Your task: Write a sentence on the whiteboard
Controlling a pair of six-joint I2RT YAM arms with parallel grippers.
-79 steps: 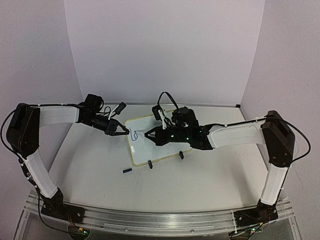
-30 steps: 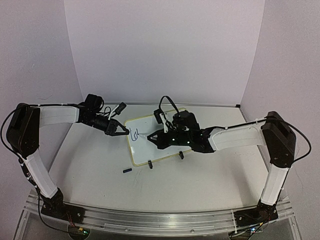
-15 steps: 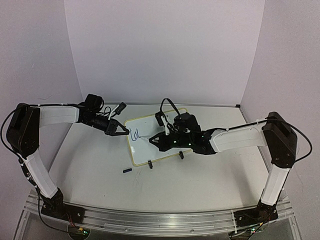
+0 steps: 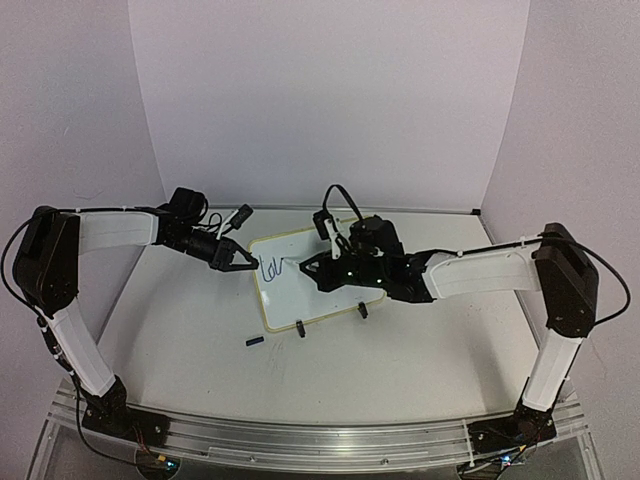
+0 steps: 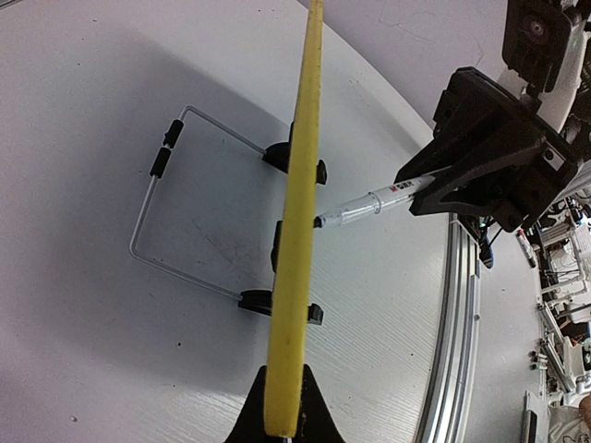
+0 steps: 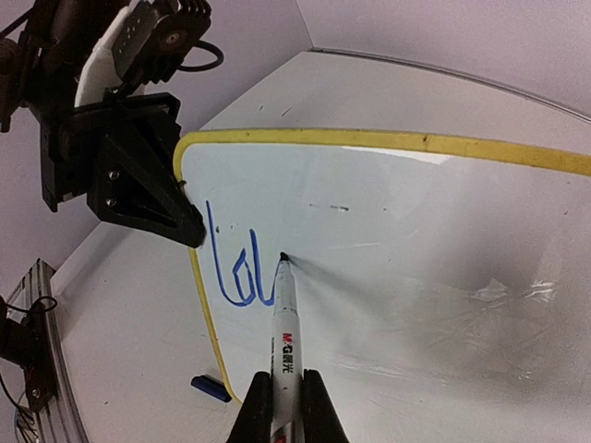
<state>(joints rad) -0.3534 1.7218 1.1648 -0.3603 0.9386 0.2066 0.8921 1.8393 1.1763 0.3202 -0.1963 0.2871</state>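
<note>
The whiteboard (image 4: 305, 300) stands tilted at mid table on two black clip feet. My left gripper (image 4: 243, 262) is shut on its left yellow rim (image 5: 300, 212), seen edge-on in the left wrist view, where the gripper (image 5: 283, 420) pinches it at the bottom. My right gripper (image 4: 312, 268) is shut on a white marker (image 6: 284, 332), whose tip touches the board just right of the blue strokes. The sentence (image 6: 235, 272) is only a few blue letters near the left rim, about "lo" plus a rising stroke. In its own view the right gripper (image 6: 287, 397) sits at the bottom edge.
A blue marker cap (image 4: 255, 341) lies on the table in front of the board's left corner, also seen as the cap (image 6: 211, 388) beside the rim. A wire stand (image 5: 175, 212) props the board from behind. Aluminium rails run along the near table edge.
The blue writing has grown from one stroke to a few letters. My right gripper has shifted slightly up and right with the marker. The left gripper has kept its hold.
</note>
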